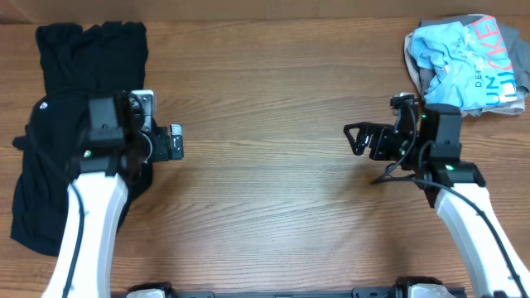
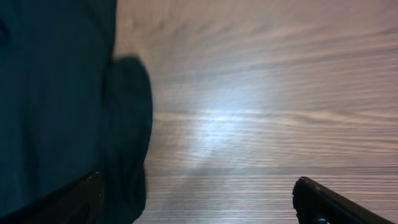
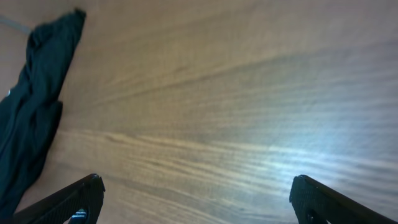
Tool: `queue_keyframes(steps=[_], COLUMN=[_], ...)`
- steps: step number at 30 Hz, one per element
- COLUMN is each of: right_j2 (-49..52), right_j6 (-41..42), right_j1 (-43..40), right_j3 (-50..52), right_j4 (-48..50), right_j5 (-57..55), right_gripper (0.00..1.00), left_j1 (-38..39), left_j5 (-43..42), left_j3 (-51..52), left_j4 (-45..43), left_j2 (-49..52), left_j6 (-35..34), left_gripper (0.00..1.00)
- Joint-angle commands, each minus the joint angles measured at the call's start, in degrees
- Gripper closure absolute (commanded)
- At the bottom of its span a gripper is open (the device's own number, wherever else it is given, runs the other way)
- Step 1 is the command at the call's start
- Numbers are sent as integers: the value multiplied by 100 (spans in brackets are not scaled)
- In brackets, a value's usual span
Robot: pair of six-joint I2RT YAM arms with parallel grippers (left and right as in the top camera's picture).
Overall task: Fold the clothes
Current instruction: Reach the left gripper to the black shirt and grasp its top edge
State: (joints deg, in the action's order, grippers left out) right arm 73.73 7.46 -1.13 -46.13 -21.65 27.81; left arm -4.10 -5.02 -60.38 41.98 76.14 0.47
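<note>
The black clothes (image 1: 58, 124) lie in a long heap along the left end of the counter (image 1: 265, 207), running from the far edge toward the near side. The left arm covers their middle in the overhead view, so how the fabric lies there cannot be made out, and folds are hard to read in the dark cloth. A small white mark shows near the heap's left side. In the left wrist view the clothes (image 2: 56, 99) fill the left third, blurred, with one rounded lobe reaching onto bare wood.

The left claw (image 1: 175, 142) hangs just beside the heap's right edge, its fingers (image 2: 329, 202) spread wide with nothing between them. The right claw (image 1: 358, 137) sits well apart, right of centre, also spread and empty; its fingertips (image 3: 68, 202) are cut off by the bottom of the frame only in its own wrist view. The right wrist view catches the clothes (image 3: 31, 124) far off at its left edge.

A crumpled light-blue and white pile of garments (image 1: 468, 62) lies in the far right corner, partly cut off by the frame. Between the two claws the wood is open.
</note>
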Motion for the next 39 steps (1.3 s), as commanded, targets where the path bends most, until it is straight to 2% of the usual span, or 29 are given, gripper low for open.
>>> queue_keyframes(steps=[1,9,15,20,22,24,26,31,35,39], right_j2=[216,302,302,302,302,302,302,302,302,302], right_j6=[-4,-46,-46,-46,-46,-42,-44,-44,-44,-44], right_j1=[-17,-17,-17,-17,-17,-17,-17,-17,-17,-17], right_j3=[-125,-120,-120,-118,-118,-118,-118,-118,-118,-118], right_j4=[48,70,55,33,22,13,13,11,28,33], right_j5=[382,299,271,271,264,225,223,225,216,109], right_gripper=[0,1,5,10,19,25,29,32,33,33], left_j1=[-17,-17,-26,-52,-52,-52,-52,-48,-37,-9], left_j5=[538,1001,1663,1827,1912,1915,1915,1904,1862,920], left_j3=[-94,-94,-94,-94,-94,-94,-94,-96,-221,-752], left_j4=[-11,-138,-170,-197,-216,-240,-278,-367,-243,146], left_j2=[671,1928,2555,2863,2957,3027,3064,3067,3047,2833], left_j6=[57,57,-310,-476,-522,-520,-520,-525,-852,-925], left_gripper=[7,12,11,13,15,23,35,94,96,96])
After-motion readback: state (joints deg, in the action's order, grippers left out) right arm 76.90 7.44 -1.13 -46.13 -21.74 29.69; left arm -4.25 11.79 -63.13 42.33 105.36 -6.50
